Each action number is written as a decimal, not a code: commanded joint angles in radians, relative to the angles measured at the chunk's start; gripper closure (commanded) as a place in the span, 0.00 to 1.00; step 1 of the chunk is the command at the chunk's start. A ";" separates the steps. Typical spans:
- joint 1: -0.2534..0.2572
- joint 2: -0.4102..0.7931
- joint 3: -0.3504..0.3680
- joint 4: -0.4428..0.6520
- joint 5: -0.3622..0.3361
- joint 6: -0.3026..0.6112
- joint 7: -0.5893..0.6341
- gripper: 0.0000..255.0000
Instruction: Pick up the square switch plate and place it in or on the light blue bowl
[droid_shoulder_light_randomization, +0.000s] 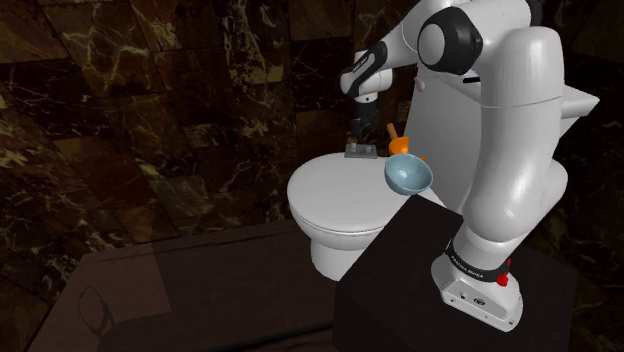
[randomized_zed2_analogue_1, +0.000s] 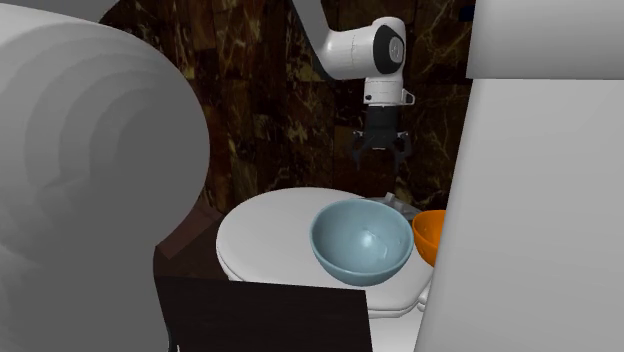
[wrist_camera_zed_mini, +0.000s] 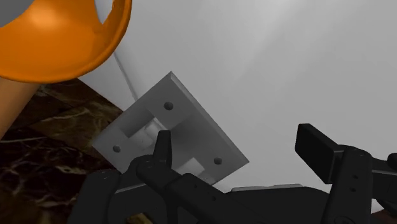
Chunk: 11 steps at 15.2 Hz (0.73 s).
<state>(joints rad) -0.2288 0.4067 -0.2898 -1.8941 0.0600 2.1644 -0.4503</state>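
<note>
Hand (randomized_zed2_analogue_1: 380, 156) hangs over the back part of a closed toilet lid (droid_shoulder_light_randomization: 335, 200) and points straight down. We see its two fingers standing well apart, with nothing held between them. The plate (wrist_camera_zed_mini: 184, 111) lies flat on the lid just under the hand, and the hand does not touch it. It is grey and square, with small screw holes and a rectangular cut-out in its middle. In the wrist view we find one finger (wrist_camera_zed_mini: 163, 145) over an edge of the plate and the other over bare lid. The blue bowl (randomized_zed2_analogue_1: 362, 240) stands upright on the lid, on the side nearer to the black stand (droid_shoulder_light_randomization: 400, 280), apart from the plate. An orange plunger (wrist_camera_zed_mini: 57, 38) sits near one corner of the plate and just beside the blue bowl; we cannot tell what it rests on. Dark marble walls (droid_shoulder_light_randomization: 150, 120) surround the toilet.
</note>
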 joint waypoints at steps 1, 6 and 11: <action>-0.027 0.072 -0.002 0.067 0.018 -0.001 -0.018 0.00; -0.095 0.268 0.005 0.272 0.059 -0.027 -0.041 0.00; -0.107 0.315 0.012 0.282 0.069 0.009 -0.046 0.00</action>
<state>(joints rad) -0.3322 0.7078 -0.2798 -1.6173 0.1263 2.1639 -0.4941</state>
